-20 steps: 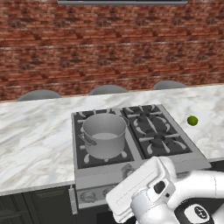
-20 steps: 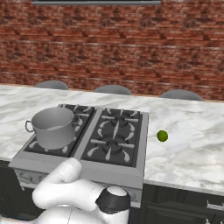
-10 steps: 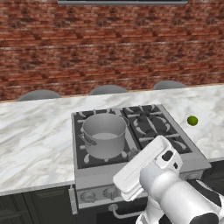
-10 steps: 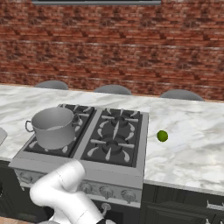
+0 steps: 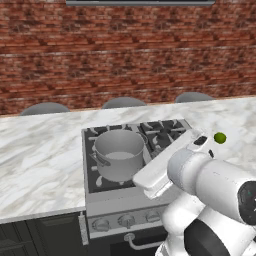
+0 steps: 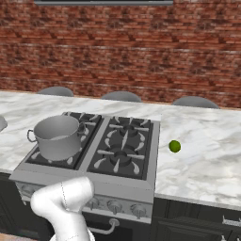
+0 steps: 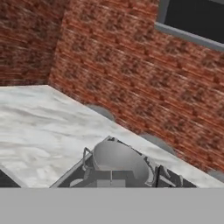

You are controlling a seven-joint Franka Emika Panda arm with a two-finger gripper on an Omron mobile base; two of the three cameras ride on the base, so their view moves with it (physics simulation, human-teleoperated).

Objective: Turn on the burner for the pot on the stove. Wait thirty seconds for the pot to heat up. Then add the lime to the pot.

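Left base view puts the pot on the front left burner of the stove, its rim open and its two loop handles showing. From the pot, the lime lies toward three o'clock on the marble counter, close to the stove's right edge. The white arm rises at about four o'clock of the frame, its forearm slanting across the stove's right burners. Along the stove front runs a row of round knobs. Right base view shows the pot at nine o'clock of the frame and the lime alone on the counter at three o'clock of the stove. The gripper's jaws are fully closed, with nothing seen between them. Hand view looks down on the pot against the brick wall.
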